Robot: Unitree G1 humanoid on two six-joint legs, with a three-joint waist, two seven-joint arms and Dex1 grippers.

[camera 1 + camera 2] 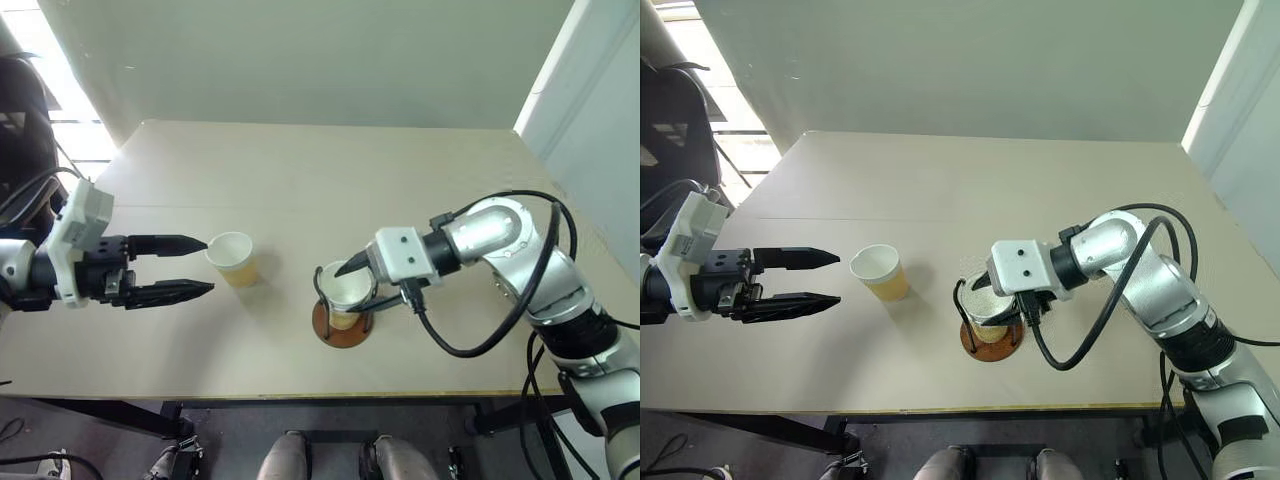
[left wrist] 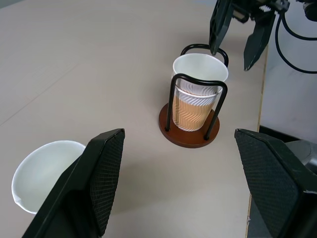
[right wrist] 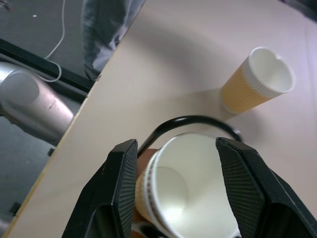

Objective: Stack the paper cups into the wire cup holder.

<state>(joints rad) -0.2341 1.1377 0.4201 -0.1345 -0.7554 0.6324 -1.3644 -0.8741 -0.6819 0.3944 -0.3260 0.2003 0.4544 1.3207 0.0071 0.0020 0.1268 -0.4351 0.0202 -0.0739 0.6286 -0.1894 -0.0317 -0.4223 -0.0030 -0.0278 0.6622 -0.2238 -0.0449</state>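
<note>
Your right pincer (image 2: 237, 37) hovers just above the stacked paper cups (image 2: 198, 94) in the wire cup holder (image 1: 343, 318), fingers part open to either side of the top rim and, as far as you can tell, not touching it. Your left pincer (image 1: 192, 266) is wide open and empty, its tips just beside the lone cup (image 1: 232, 258) standing upright on the surface (image 1: 320, 180).

Stacked cups (image 1: 347, 290) in holder (image 1: 342, 325); lone cup (image 1: 232, 258) to its left

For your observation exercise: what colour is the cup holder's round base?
Reddish-brown; the wire cup holder base shows best in the left wrist view.
</note>
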